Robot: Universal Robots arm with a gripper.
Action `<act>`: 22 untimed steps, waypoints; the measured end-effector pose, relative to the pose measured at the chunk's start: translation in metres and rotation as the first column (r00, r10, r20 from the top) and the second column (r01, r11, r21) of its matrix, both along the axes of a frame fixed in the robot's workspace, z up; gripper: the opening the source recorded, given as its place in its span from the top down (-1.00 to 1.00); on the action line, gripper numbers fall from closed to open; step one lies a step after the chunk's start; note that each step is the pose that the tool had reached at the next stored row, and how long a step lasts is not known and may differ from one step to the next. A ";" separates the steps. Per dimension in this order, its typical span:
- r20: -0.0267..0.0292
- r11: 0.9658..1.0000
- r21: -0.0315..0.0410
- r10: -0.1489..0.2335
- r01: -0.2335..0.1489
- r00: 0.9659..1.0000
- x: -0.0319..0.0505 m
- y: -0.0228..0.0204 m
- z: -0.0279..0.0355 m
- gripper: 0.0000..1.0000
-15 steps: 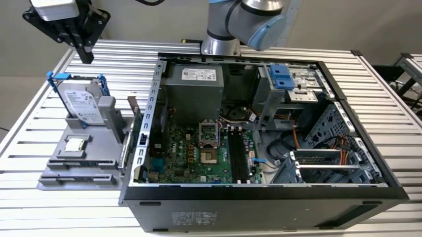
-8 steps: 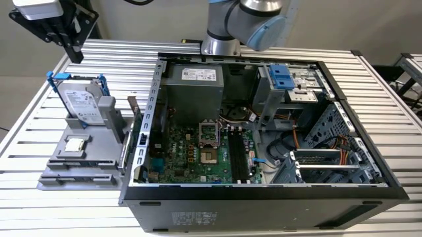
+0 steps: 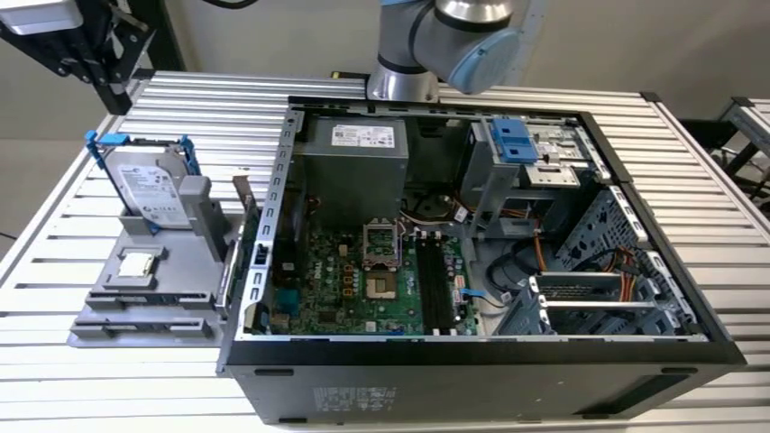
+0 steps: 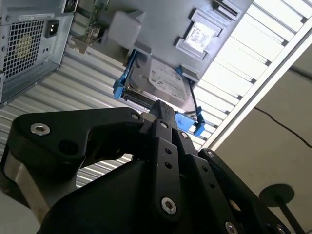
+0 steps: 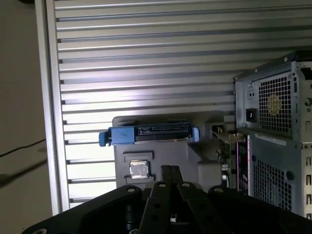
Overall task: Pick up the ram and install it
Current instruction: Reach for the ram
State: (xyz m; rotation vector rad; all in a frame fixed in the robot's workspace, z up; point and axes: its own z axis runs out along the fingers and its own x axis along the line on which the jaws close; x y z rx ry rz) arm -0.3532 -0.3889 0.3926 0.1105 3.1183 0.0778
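Note:
The ram (image 3: 244, 200) is a thin stick in the long low slots at the front of the grey holder (image 3: 144, 302). Both wrist views catch an expansion card beside the case wall, in the first wrist view (image 5: 225, 138) and in the second wrist view (image 4: 92, 24). My gripper (image 5: 169, 168) hangs high above the holder, its black fingers (image 4: 168, 131) shut together with nothing between them. The long black memory slots (image 3: 439, 287) lie on the green motherboard inside the case.
A silver hard drive in a blue bracket (image 3: 151, 185) stands upright on the holder, and a small square processor (image 3: 137, 263) lies in front of it. The arm's base (image 3: 403, 77) rises behind the case. The power supply (image 3: 355, 167) and drive cages (image 3: 601, 289) crowd the case.

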 end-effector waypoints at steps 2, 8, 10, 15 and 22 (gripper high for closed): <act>0.000 1.000 0.000 0.000 0.000 1.000 -0.0047 0.0001 0.0000 1.00; 0.000 1.000 0.000 0.000 0.000 1.000 -0.0151 0.0002 0.0000 1.00; 0.000 1.000 0.000 0.000 0.000 1.000 -0.0166 0.0001 0.0000 1.00; 0.000 1.000 0.000 0.000 0.000 1.000 -0.0167 0.0001 0.0000 1.00; 0.000 1.000 0.000 0.000 0.000 1.000 -0.0167 -0.0065 0.0000 1.00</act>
